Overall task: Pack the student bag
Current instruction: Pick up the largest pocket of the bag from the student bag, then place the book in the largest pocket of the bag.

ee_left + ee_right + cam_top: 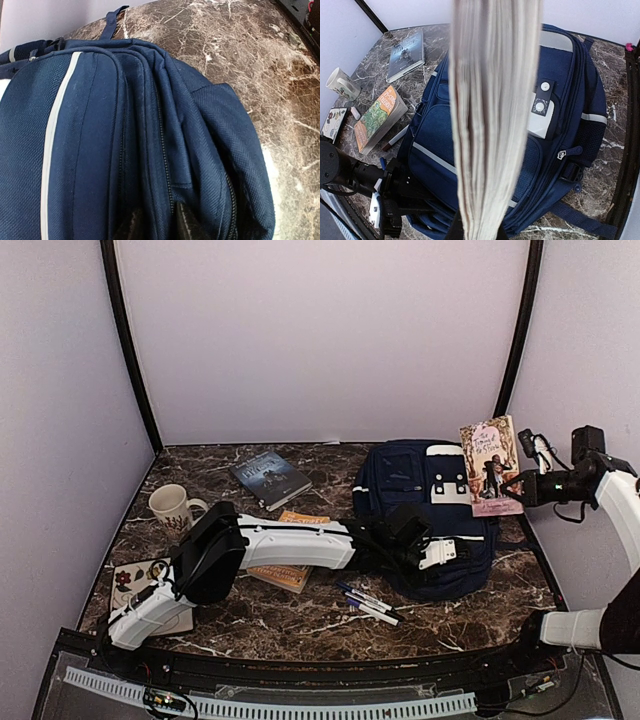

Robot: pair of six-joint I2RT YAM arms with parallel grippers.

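The navy-blue student bag (450, 540) lies flat at the centre right of the table, white studded patch up. My left gripper (408, 540) is at the bag's near left edge. In the left wrist view it (157, 227) is closing on a fold of bag fabric (165, 150) beside a zip. My right gripper (518, 486) is shut on a pink-covered book (490, 468) and holds it upright above the bag's far right corner. In the right wrist view the book's page edge (492, 115) hangs over the bag (570, 125), with the jaws (477, 232) pinching its lower end.
A dark book (268, 476) lies at the back left. An orange book (292, 575) lies partly under my left arm. A mug (172, 508) and a sticker card (135, 585) are at the left. Several pens (368, 602) lie in front of the bag.
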